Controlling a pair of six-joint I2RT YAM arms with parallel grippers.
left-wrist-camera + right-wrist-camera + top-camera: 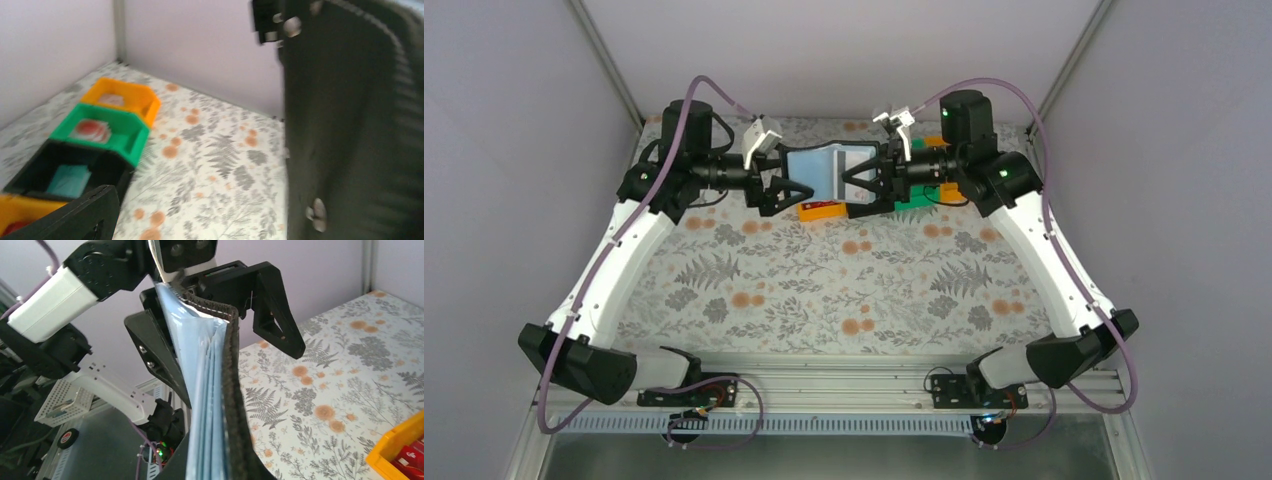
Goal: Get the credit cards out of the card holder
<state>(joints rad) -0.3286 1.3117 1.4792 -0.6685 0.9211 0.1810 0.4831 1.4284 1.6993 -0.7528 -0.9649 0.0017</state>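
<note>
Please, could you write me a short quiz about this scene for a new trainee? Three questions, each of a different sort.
1. True or false: the right tool is shut on the card holder.
2. Which tool stands open? A. left tool B. right tool C. neither
3. Fill in: in the left wrist view, the bin between the far orange bin and the black bin is ____.
Key: 1 true; 2 A; 3 green bin.
</note>
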